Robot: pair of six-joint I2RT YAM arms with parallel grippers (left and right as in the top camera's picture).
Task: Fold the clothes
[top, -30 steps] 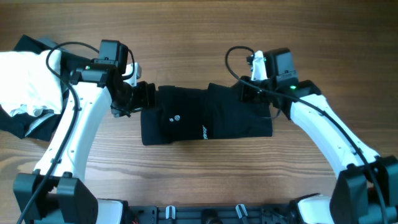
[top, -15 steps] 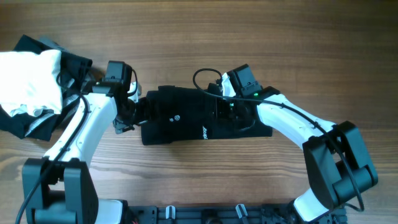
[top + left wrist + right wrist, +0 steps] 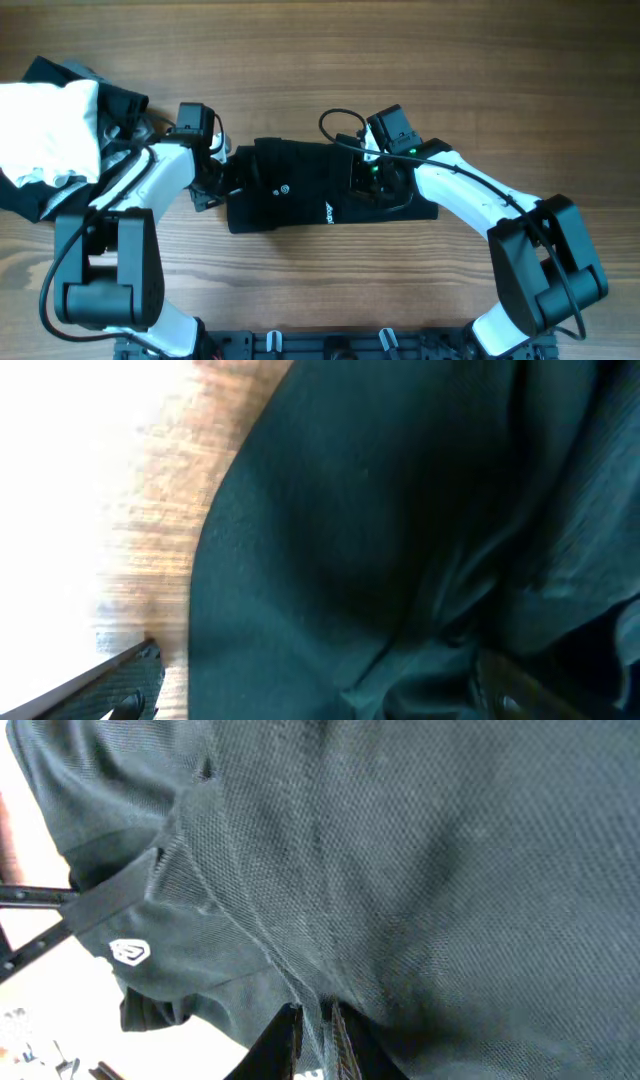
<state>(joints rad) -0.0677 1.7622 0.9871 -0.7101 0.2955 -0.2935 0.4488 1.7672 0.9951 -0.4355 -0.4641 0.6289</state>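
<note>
At centre of brown wood-grain table (image 3: 420, 60): folded black fabric garment (image 3: 300, 205), white round mark, lying flat. Left gripper (image 3: 226, 179) at its left edge, fingers spread wide astride fold. Right gripper (image 3: 370, 186) on its right half, fingers pinched on cloth. White-and-black clothes pile (image 3: 45, 130) well left.

Both arms have white shell links and black joint housings. A black cable (image 3: 338, 122) loops behind the right pincer (image 3: 368, 188), with a green LED (image 3: 373, 168) lit just behind it. Thin black cables run along the left arm (image 3: 140, 190), back from the left pincer (image 3: 222, 180). The left fingers (image 3: 125, 682) are black and weave-textured.
</note>
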